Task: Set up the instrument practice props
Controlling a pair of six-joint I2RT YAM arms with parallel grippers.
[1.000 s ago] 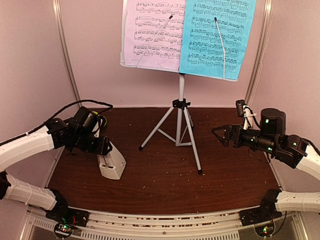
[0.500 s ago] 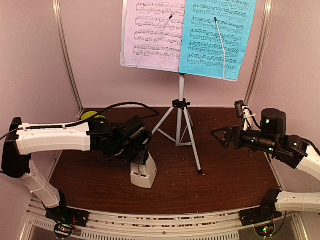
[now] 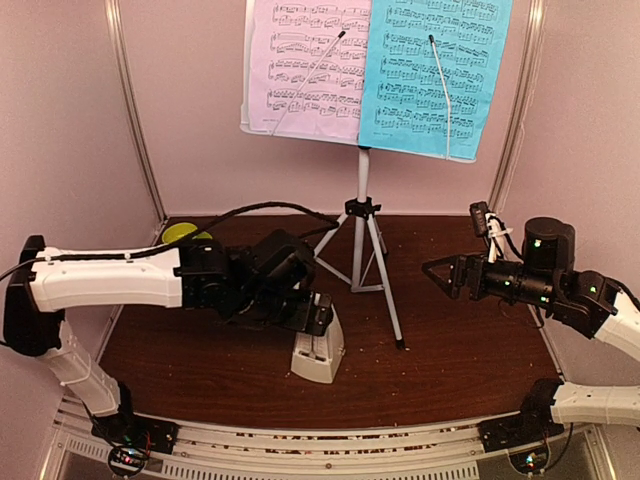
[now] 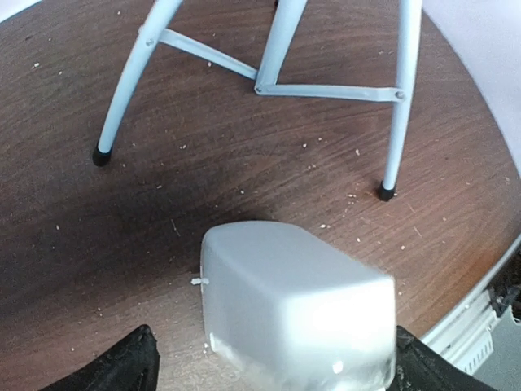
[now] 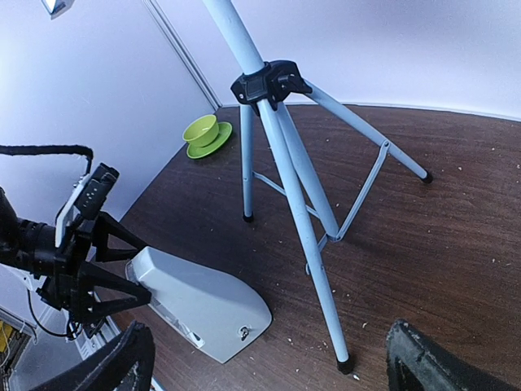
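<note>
Inspecting the setup: the stand (image 3: 362,250) is up at the back-centre of the table (image 3: 450,350), its three legs spread. The lilac page (image 3: 305,70) and the cyan page (image 3: 435,75) lie side by side on its desk. Each is pinned by a wire arm (image 3: 440,80), presumably so the sheets cannot slide off. That part of the task looks done.

The metronome (image 3: 318,355) sits on the table just in front of the stand, slightly left of the near leg and clear of all three feet. This is a sensible spot, below the music. From the right wrist view it seems to lean toward the left arm. Whether its base sits flat cannot be told. Its cover appears to be off.

The left gripper (image 4: 273,362) is over the metronome's top with jaws spread wide, one to each side. A gap shows on one side, so I judge it is not clamped. The right gripper (image 3: 440,275) hangs right of the stand, well apart from it, jaws wide and empty, pointed at the legs. I judge it is waiting its turn.

The bowl (image 5: 201,130) rests left of the stand by the wall, untouched.

Remaining, in my judgement: confirm the metronome is seated.
</note>
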